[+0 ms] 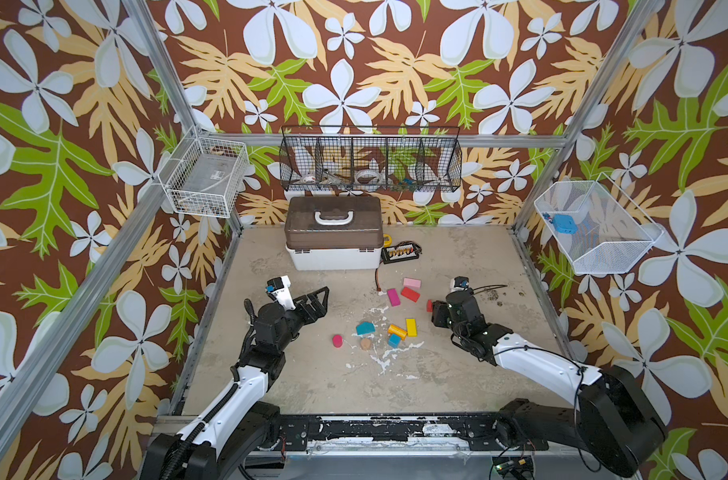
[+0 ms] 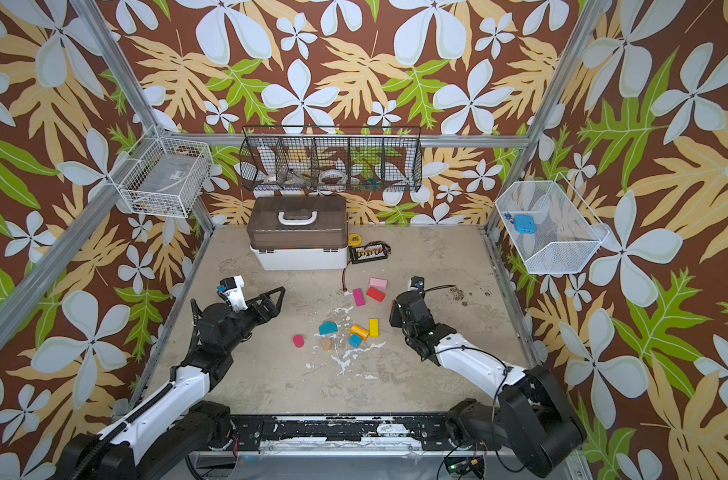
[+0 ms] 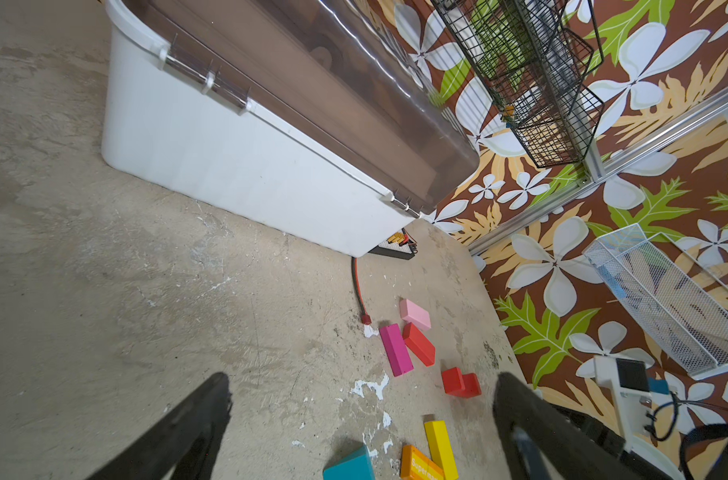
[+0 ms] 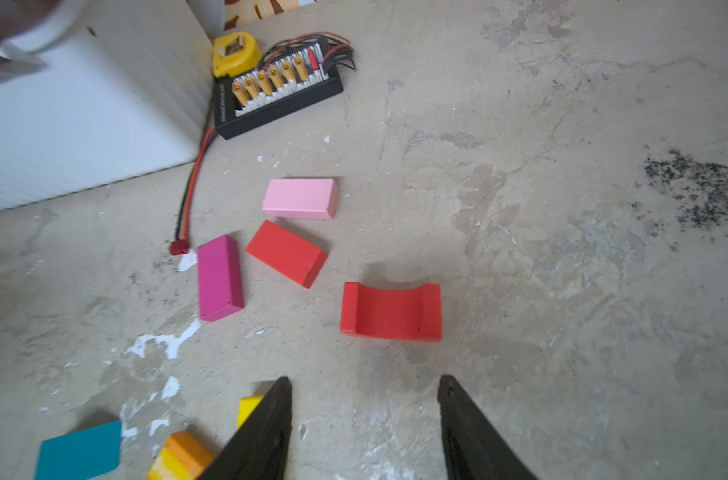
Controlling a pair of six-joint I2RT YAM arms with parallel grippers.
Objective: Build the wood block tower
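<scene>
The wood blocks lie singly on the table and no tower shows. In both top views a pink bar (image 1: 412,283), a magenta bar (image 1: 393,297) and a red bar (image 1: 410,294) lie at the back. Nearer are a teal roof piece (image 1: 365,328), orange cylinder (image 1: 397,331), yellow bar (image 1: 411,327), blue cube (image 1: 394,340), tan cylinder (image 1: 366,343) and crimson cylinder (image 1: 337,340). My right gripper (image 4: 365,379) is open and empty, with the red arch (image 4: 391,311) just ahead of its tips. My left gripper (image 3: 362,386) hangs wide open, left of the blocks.
A brown-lidded white toolbox (image 1: 333,237) stands at the back, with a black-and-orange board (image 1: 400,252) and a yellow tape measure (image 4: 235,52) beside it. A red-and-black wire (image 4: 192,195) ends near the magenta bar. Wire baskets (image 1: 370,166) hang on the walls.
</scene>
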